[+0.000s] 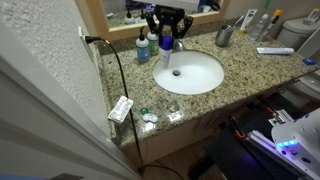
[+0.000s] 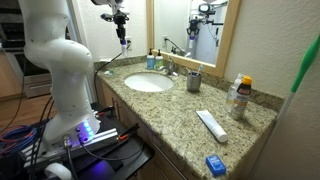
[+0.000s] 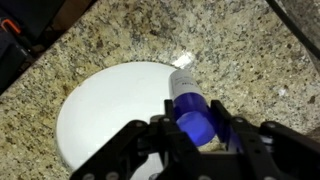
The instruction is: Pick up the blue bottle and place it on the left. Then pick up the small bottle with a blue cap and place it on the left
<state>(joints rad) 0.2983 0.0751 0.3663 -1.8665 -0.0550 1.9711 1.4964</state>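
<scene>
Hanging between the jaws is the small bottle.

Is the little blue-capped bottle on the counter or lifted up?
Lifted: the gripper clamps the bottle by its blue cap, above the sink.

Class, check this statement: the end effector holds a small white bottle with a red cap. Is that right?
Not quite. The cap is blue, not red. The wrist view shows the end effector holding the small white bottle with that blue cap.
</scene>
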